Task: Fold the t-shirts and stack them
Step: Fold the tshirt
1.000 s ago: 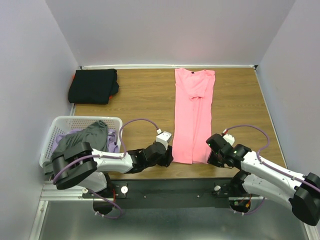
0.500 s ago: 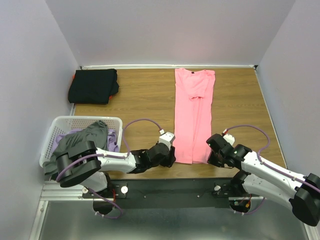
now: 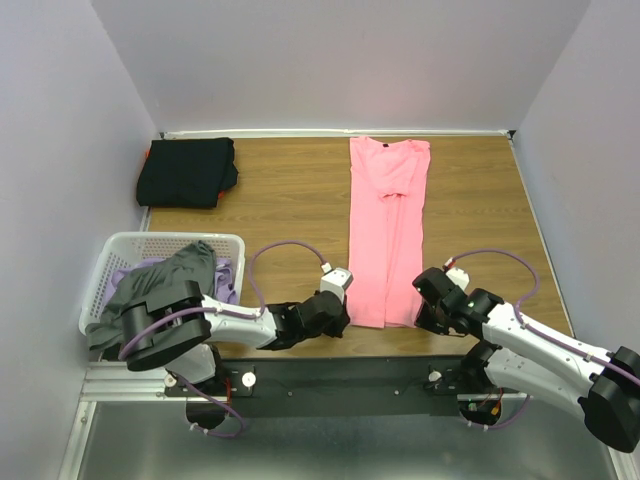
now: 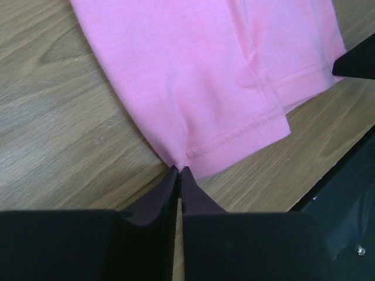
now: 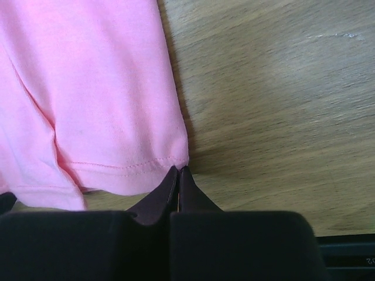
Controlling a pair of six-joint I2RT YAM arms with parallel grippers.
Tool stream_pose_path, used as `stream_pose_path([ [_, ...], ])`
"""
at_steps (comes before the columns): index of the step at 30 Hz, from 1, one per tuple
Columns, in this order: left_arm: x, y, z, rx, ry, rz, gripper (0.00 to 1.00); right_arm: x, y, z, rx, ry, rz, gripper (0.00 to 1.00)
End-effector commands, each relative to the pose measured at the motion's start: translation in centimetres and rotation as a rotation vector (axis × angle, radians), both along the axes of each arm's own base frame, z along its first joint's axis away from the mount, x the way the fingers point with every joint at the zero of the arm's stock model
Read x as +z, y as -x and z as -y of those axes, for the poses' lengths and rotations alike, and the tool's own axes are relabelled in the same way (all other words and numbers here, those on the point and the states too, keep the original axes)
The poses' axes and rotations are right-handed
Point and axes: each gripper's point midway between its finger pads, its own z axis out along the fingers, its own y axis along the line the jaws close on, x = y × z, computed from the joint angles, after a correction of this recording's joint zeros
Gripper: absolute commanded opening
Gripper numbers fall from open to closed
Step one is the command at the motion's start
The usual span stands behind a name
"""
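Tabletop; left hand nearer pink t-shirt corner

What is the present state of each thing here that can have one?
pink t-shirt: flat on the table, folded into a long strip.
black t-shirt: folded, far left corner.
grey t-shirt: crumpled in the basket.
lavender t-shirt: crumpled beneath it.
left gripper: shut on the pink t-shirt's near left corner.
right gripper: shut on its near right corner.

The left arm and right arm are stretching low and forward. The left gripper is pinching the near-left hem corner of the pink t-shirt, jaws pressed together. The right gripper is pinching its near-right corner likewise.
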Motion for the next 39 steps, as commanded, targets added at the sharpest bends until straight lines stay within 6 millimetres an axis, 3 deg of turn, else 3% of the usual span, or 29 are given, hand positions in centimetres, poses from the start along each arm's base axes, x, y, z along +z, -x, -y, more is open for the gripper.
stream_pose_path([
  [1,-3.0,1.1,-2.0,0.012,-0.112,-0.044,0.00,1.1,-0.9,-0.3,0.008,0.007,0.040,0.02],
  [6,-1.3,0.5,-1.2,0.018,-0.062,-0.016,0.00,3.0,-2.1,-0.9,0.022,-0.018,0.102,0.02],
  [13,5.7,-2.2,0.3,0.068,0.063,0.116,0.00,7.5,-4.8,-2.0,0.032,-0.037,0.224,0.02],
  [19,9.1,-5.1,1.2,0.069,0.135,0.187,0.00,11.2,-7.8,-1.5,-0.030,0.018,0.348,0.01],
  [25,9.8,-9.0,1.8,0.074,0.151,0.234,0.00,13.4,-10.6,-0.7,-0.104,0.096,0.456,0.01],
  [33,11.0,-14.4,2.6,0.097,0.162,0.293,0.00,14.8,-14.9,-0.7,-0.163,0.203,0.576,0.01],
  [39,11.0,-19.1,2.9,0.123,0.150,0.314,0.00,13.8,-19.2,0.4,-0.181,0.268,0.574,0.01],
])
